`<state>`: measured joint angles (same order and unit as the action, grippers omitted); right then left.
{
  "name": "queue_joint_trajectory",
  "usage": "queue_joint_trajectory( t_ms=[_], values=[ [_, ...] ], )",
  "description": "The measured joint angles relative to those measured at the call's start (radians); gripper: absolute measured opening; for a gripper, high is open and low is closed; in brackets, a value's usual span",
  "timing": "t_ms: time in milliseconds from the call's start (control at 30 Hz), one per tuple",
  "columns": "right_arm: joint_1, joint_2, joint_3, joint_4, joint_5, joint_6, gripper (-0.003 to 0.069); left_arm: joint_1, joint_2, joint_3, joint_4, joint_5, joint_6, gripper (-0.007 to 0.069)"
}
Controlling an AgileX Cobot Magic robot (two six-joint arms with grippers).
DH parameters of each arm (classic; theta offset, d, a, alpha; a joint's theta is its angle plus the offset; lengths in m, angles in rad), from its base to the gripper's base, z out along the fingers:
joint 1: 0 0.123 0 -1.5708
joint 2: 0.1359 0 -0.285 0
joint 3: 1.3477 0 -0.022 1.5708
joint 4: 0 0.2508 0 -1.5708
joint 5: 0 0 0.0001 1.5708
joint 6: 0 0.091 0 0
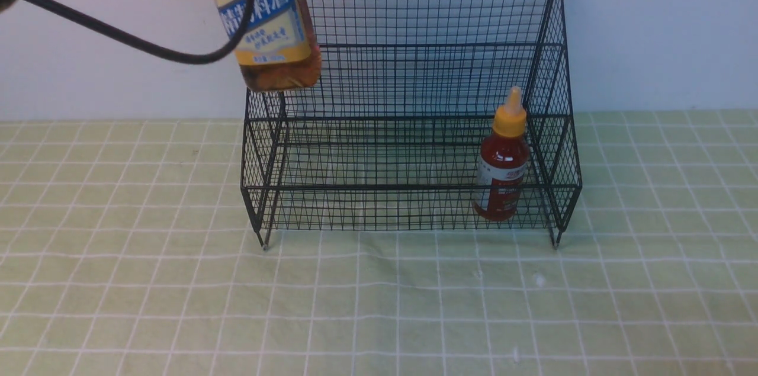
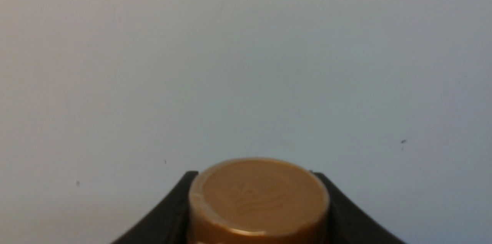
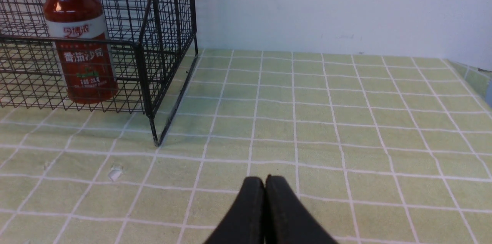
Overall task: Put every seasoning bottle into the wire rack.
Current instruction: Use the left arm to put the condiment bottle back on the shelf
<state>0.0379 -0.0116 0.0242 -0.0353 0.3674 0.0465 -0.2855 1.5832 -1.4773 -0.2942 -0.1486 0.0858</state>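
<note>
The tall amber bottle hangs in the air on the left, its base below the wire rack's top edge and level with the rack's left side wall. From the front I cannot tell whether it is already over the upper tier or short of it. The left arm's fingers stand partly open, one on each side of the tan cap, and since nothing else supports the bottle, they are what carries it by the top. Its long axis is close to upright, leaning a little so that the base swings toward the right. A black cable loops across the label. As I judge it, the coming move depends on the base being inside the left wall, not over it, before the bottle goes straight down, so a small shift rightward looks necessary. The red sauce bottle already stands upright at the right end of the lower tier. The right arm's fingers are pressed together, holding nothing, low over the desk and well apart from the rack's right foot.
</note>
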Motion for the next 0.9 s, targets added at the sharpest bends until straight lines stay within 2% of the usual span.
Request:
queue_joint_trajectory(
  t_ms=[167,467,900],
  values=[
    [0.000,0.000,0.000,0.000,0.000,0.000,-0.0015,-0.008,0.052,0.000,-0.064,-0.020,0.041,0.0301],
    [0.000,0.000,0.000,0.000,0.000,0.000,-0.0015,-0.008,0.106,0.000,-0.065,-0.006,0.051,0.0301],
    [0.000,0.000,0.000,0.000,0.000,0.000,-0.0015,-0.010,0.203,0.000,-0.013,0.180,0.047,0.0301]
  ],
)
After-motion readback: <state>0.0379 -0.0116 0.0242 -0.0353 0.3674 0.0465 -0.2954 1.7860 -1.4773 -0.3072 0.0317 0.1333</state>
